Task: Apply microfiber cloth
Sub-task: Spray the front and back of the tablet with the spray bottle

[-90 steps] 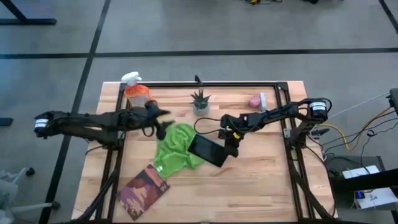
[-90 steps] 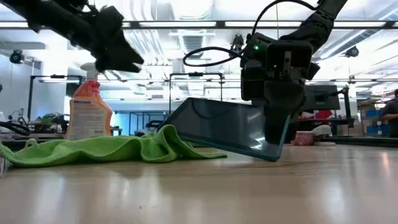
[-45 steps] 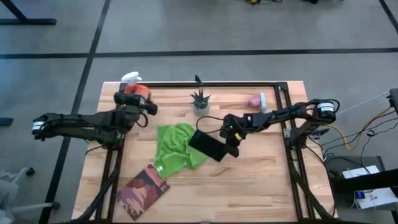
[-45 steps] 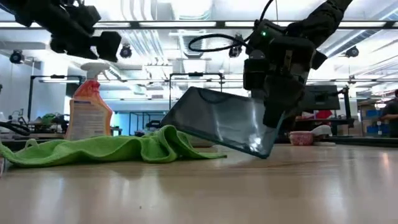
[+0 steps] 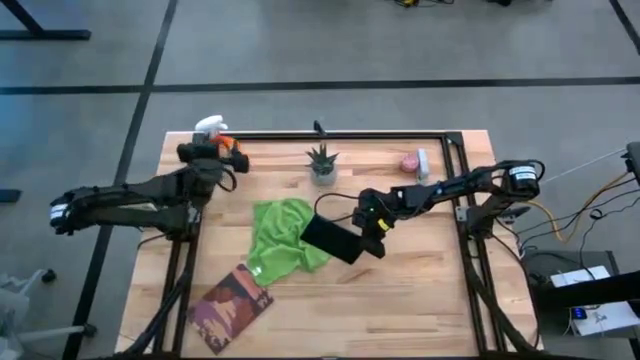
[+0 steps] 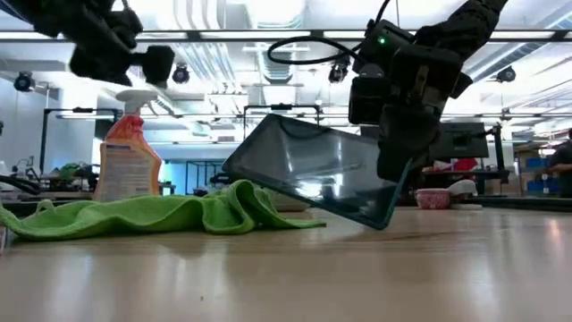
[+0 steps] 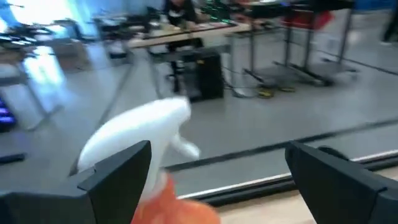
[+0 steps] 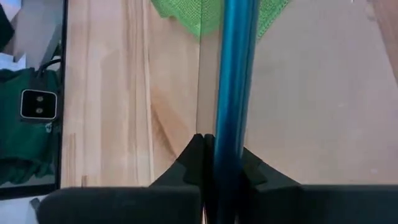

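The lime-green microfiber cloth [image 5: 283, 238] lies crumpled on the table's middle, also seen low [image 6: 134, 215] and in the right wrist view [image 8: 205, 12]. Just right of it my right gripper [image 5: 373, 227] is shut on a dark flat tablet [image 5: 335, 239], which slants above the cloth's right edge [image 6: 313, 170]. My left gripper [image 5: 225, 160] is open at the far left; the white head [image 7: 137, 130] of the orange spray bottle [image 5: 214, 134] shows just ahead of its fingers. Whether it touches the bottle I cannot tell. My right gripper pinches the tablet's right-hand end [image 8: 231, 134] between its two fingers [image 8: 252, 167], one on each flat face. It reaches in from the table's right, slanting down. The tablet is tilted, left end raised [image 6: 264, 130], right end low [image 6: 382, 219]. Whether that end touches the table I cannot tell.
A small spiky potted plant [image 5: 322, 162] stands at the far middle and a pink object [image 5: 410, 161] at the far right. A dark red book [image 5: 232, 303] lies near the front left. Black frame rails [image 5: 340, 135] border the table.
My left gripper has gone from above the cloth toward the table's far left, up to the spray bottle. My right gripper has tipped the tablet steeper, so its left end stands higher over the cloth; the cloth has stayed where it lay.
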Controlling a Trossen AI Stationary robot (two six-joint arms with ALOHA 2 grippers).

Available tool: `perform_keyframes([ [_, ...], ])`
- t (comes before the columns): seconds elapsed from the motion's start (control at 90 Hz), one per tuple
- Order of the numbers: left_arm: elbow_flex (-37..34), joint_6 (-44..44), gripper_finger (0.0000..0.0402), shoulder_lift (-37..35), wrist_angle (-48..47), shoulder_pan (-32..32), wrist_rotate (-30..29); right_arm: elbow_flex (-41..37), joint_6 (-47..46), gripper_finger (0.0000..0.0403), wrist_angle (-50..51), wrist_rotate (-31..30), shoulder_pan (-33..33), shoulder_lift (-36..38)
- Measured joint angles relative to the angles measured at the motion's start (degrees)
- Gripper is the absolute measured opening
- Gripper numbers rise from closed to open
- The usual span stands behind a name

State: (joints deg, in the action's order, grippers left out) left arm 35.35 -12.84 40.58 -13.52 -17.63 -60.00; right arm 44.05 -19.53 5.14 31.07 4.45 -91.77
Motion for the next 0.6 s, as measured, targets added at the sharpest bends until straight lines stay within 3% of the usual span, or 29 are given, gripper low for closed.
perform_keyframes([
  [0.133, 7.5, 0.4, 0.0356, 0.5, -12.5, -7.3, 10.5, 0.0, 0.2, 0.0009, 0.0, 0.1, -0.2, 0.0],
  [0.6, 32.3, 14.1, 0.0351, 14.3, -43.2, -26.1, 35.0, 0.0, 0.7, 0.0009, 0.0, -0.1, -0.2, 0.0],
])
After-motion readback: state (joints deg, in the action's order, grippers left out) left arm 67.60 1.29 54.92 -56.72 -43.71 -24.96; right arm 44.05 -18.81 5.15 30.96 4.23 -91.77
